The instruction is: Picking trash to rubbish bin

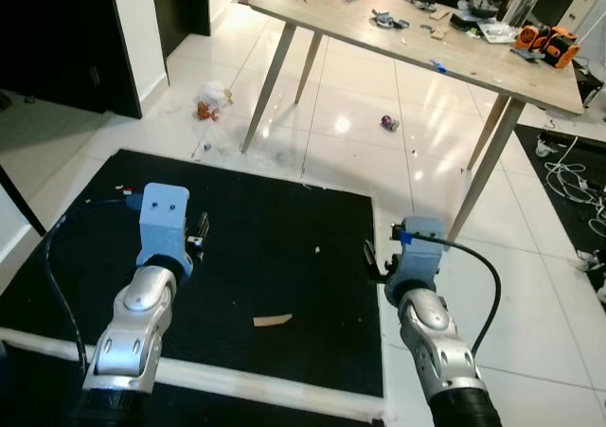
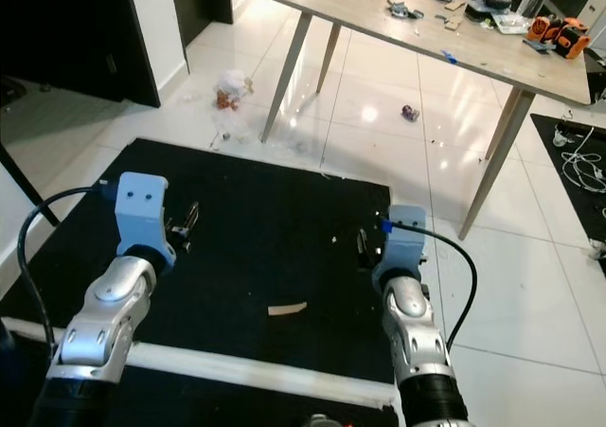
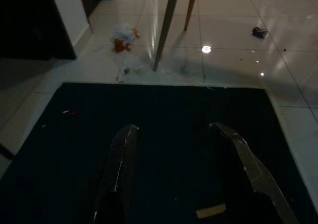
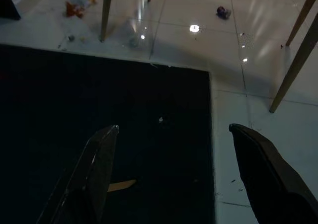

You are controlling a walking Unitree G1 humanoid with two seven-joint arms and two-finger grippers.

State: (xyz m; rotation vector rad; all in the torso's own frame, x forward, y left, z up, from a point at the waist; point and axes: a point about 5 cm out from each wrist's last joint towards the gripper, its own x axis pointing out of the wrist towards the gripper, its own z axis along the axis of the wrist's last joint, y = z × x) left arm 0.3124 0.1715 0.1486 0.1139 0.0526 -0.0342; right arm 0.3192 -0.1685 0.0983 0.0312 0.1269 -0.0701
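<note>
Now I stand over a black mat [image 1: 284, 228] with a white border, and both my arms reach forward above it. My left gripper [image 3: 181, 177] hangs over the left part of the mat, its two fingers spread apart with nothing between them. My right gripper [image 4: 186, 177] is over the right edge of the mat, where the black meets the white tiles, and its fingers are also wide apart and hold nothing.

On the mat, between my two arms and nearer to me than the fingertips, lies a small tan scrap [image 1: 273, 321], flat like a piece of card or wood. A tiny white crumb [image 1: 316, 250] lies further on, near the middle of the mat.

Beyond the mat the floor [image 1: 360, 152] is white glossy tile. A crumpled clear wrapper with orange bits [image 1: 212, 100] sits on the tiles near the dark wall on my left, and some small crumbs are scattered just beside it, near the front leg of a table. A small purple piece [image 1: 388, 122] lies on the tiles under the table [image 1: 492, 67], well apart from the wrapper. The table has a light wooden top and slanted legs, and many small tools and an orange thing [image 1: 546, 41] lie on it. White cables [image 1: 573, 181] lie on the floor at my far right.
</note>
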